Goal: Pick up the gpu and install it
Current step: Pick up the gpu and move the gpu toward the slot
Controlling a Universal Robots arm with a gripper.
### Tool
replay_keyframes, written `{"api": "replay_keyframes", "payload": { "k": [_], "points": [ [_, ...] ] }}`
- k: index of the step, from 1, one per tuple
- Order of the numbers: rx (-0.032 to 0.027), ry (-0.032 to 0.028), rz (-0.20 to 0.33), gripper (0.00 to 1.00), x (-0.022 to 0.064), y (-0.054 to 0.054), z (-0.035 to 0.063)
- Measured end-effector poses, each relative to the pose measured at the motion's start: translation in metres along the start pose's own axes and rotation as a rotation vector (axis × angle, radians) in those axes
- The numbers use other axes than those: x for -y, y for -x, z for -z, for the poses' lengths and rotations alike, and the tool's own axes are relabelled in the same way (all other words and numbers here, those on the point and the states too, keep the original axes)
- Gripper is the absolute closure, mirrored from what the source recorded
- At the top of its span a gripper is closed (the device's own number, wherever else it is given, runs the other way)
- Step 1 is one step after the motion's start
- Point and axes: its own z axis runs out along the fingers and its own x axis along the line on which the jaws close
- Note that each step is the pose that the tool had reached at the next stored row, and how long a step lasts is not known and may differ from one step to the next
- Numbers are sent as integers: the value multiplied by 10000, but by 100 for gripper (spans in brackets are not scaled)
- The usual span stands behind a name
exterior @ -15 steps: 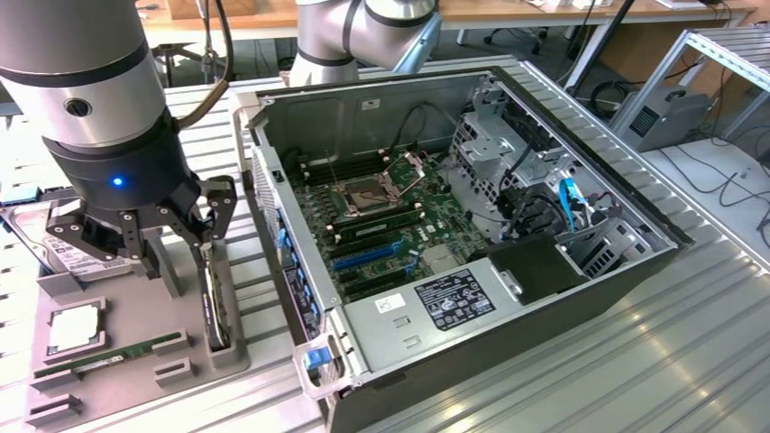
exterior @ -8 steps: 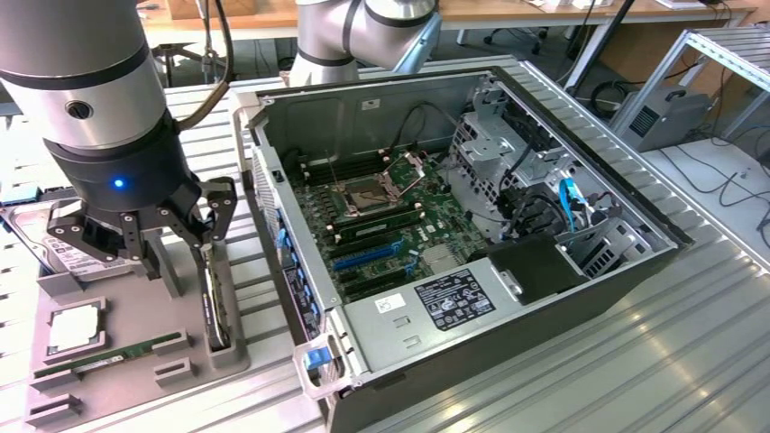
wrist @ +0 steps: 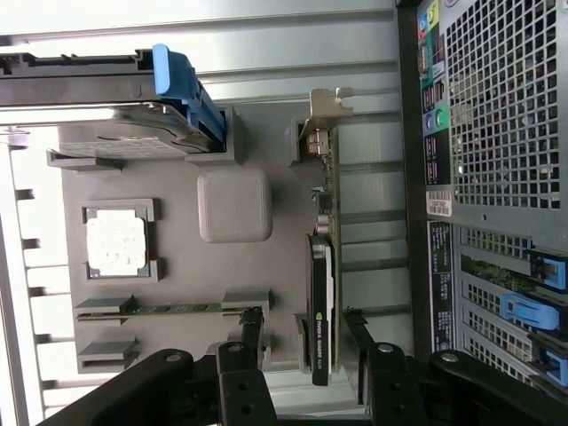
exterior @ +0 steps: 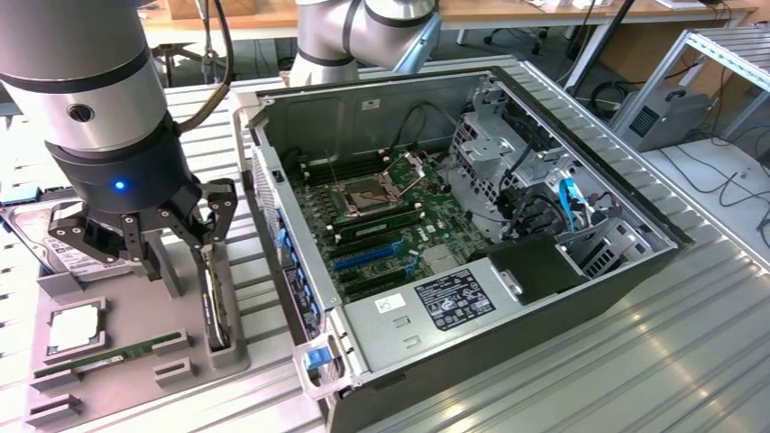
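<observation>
On the ribbed metal desk point(exterior: 673, 361) I see the gpu point(exterior: 216, 298) standing on edge in the grey tray point(exterior: 126, 311) beside the open computer case point(exterior: 506, 361), my gripper point(exterior: 151, 239) poised over it, jaws apart and empty, so pickup and installation both remain.

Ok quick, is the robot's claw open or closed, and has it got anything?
Gripper: open, holding nothing; a finger on each side of the gpu, not touching it.
</observation>
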Motion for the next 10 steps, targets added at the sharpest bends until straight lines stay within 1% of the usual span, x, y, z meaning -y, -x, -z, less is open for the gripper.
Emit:
{"api": "replay_keyframes", "payload": {
  "k": [10],
  "points": [
    [0,0,0,52,0,-1,-28]
  ]
}}
